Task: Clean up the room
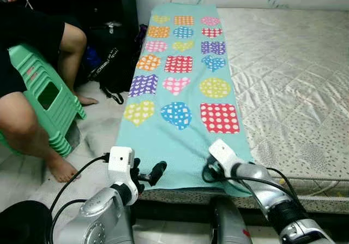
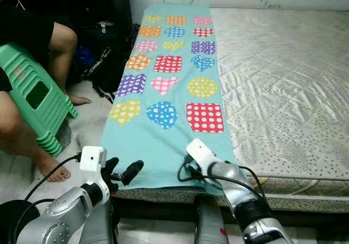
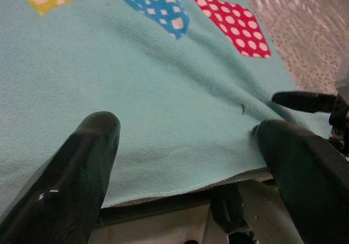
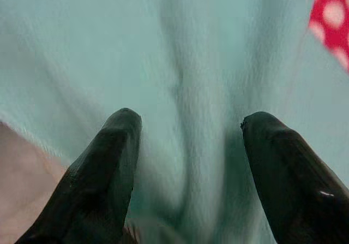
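Observation:
A teal blanket with colourful dotted hearts, squares and circles lies lengthwise along the left side of a mattress. My left gripper hovers open at the blanket's near left corner, and its fingers straddle the near hem. My right gripper is down on the near right corner, beside the red dotted square. It is open, with a raised fold of teal cloth between its fingers.
A person sits on a green plastic stool at the left, with bare legs and feet on the pale floor. A black bag leans between the stool and the bed. The mattress edge runs just before me.

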`<state>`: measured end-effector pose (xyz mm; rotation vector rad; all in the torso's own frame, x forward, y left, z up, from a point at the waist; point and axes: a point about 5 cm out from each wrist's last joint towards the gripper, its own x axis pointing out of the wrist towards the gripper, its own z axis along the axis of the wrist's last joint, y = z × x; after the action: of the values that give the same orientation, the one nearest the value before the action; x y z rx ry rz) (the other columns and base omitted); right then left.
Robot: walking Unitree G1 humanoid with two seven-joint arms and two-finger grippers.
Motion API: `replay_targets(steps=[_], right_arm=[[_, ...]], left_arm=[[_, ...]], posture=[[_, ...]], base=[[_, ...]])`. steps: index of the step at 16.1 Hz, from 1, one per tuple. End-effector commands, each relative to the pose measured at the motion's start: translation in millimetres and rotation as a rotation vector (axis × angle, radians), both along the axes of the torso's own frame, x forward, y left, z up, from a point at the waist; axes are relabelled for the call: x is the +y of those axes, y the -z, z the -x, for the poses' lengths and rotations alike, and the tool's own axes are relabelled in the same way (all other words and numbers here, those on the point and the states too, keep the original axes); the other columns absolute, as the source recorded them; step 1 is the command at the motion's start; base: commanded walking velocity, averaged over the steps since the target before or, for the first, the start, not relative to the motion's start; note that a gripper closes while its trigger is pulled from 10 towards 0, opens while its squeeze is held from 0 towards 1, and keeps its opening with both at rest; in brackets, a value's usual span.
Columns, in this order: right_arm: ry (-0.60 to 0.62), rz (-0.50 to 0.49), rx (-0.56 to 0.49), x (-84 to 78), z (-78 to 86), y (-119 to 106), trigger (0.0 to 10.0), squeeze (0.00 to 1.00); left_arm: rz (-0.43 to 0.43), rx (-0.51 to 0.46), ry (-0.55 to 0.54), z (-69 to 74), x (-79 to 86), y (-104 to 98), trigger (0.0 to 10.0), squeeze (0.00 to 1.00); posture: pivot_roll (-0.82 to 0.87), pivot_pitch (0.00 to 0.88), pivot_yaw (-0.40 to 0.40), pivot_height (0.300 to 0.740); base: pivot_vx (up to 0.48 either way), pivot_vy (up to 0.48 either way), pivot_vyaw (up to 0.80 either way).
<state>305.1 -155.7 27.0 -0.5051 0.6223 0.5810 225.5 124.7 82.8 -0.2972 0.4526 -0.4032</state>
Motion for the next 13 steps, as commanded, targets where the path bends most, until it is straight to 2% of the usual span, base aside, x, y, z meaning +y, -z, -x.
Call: replay_targets(steps=[1, 13], right_arm=[[-0.009, 0.007, -0.016, -0.7, -3.2, -3.8, 10.0, 0.0], [-0.009, 0.007, -0.016, -0.7, -3.2, -3.8, 10.0, 0.0]], left_arm=[[-0.003, -0.011, 0.011, 1.1, -0.1, -3.3, 10.0, 0.0], [-0.003, -0.011, 0.011, 1.1, -0.1, -3.3, 10.0, 0.0]], posture=[[-0.02, 0.027, -0.001, 0.569], [-0.02, 0.027, -0.001, 0.569]], base=[[0.0, 0.0, 0.0], [0.0, 0.0, 0.0]])
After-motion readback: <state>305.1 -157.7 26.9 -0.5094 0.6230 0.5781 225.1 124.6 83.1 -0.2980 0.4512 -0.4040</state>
